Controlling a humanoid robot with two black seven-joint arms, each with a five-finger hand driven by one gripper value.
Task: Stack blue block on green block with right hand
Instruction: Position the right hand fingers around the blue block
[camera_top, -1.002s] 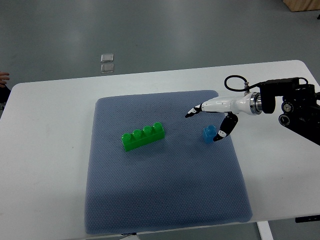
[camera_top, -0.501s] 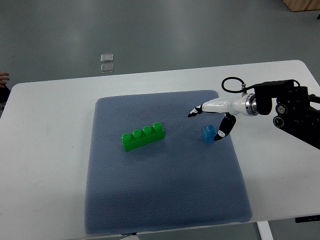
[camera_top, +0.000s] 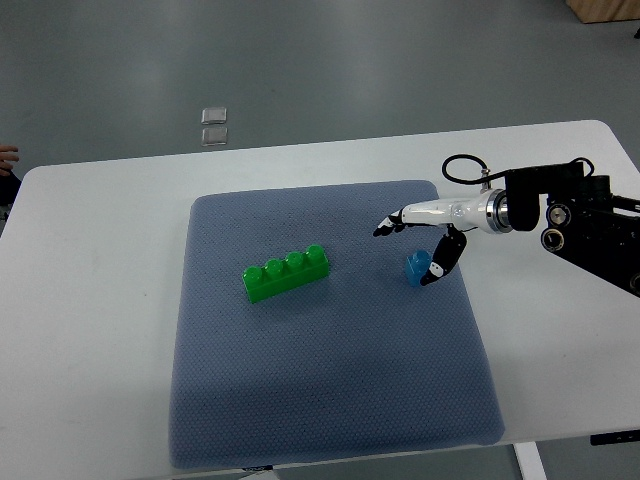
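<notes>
right robot hand (camera_top: 432, 228) open, thumb partly hiding blue block (camera_top: 415, 268)

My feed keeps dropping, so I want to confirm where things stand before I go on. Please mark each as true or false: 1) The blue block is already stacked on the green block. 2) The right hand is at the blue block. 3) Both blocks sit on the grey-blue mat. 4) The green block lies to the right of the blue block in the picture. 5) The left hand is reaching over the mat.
1) False. The blue block sits on the mat, apart from the green block.
2) True. The right hand has its thumb beside the block and its fingers extended above it, with no closed grasp yet.
3) True.
4) False. It lies to the left.
5) False. No left hand is in view.
</notes>
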